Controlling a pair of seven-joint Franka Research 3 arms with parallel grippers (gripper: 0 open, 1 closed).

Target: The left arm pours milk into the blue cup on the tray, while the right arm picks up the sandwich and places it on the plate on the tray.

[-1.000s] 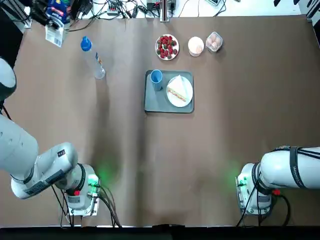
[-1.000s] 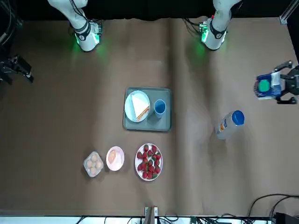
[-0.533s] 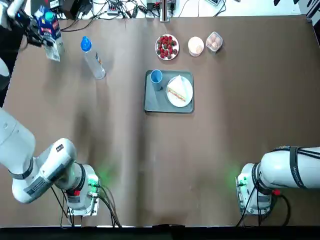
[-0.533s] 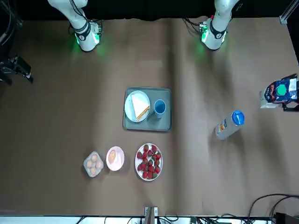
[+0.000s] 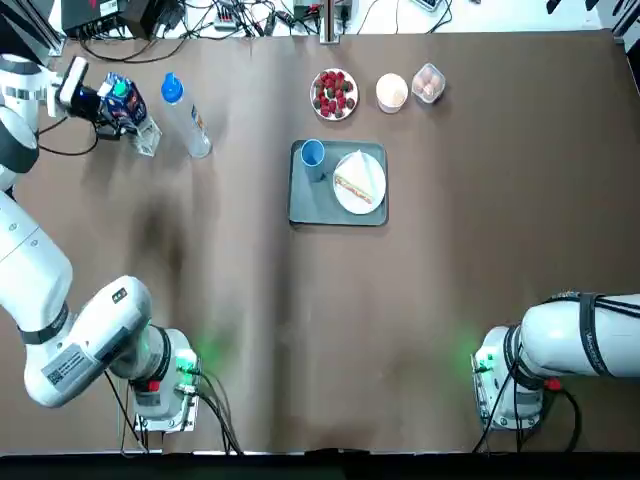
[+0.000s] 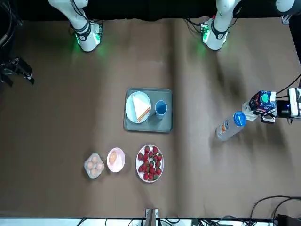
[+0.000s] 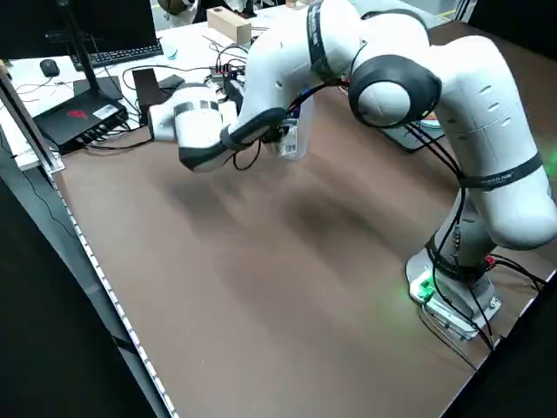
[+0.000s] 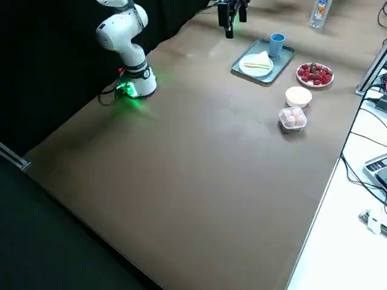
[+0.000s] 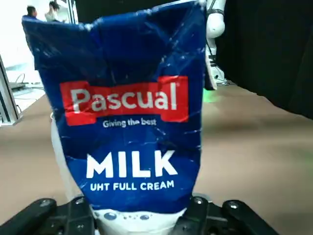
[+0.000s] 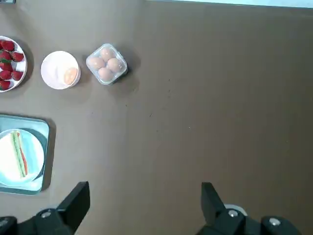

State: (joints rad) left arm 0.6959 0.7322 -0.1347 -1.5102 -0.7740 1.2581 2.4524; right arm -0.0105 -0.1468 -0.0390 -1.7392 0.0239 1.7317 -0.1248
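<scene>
1. Beside the water bottle (image 5: 187,118), the milk carton (image 9: 132,98) is clasped by the left gripper (image 9: 139,205); the blue cup (image 5: 313,155) apparently awaits filling.
2. On the tray (image 5: 310,210), the sandwich (image 5: 352,182) is already plated; the right gripper (image 10: 145,186) is held aloft, fingers parted.

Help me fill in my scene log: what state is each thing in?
Milk carton: capped, gripped
Left pincer: closed on carton, far left
Right pincer: open, robot's right
Bottle: capped
Cup: upright on tray
Sandwich: on plate
Strawberry plate: filled
Egg box: filled
</scene>
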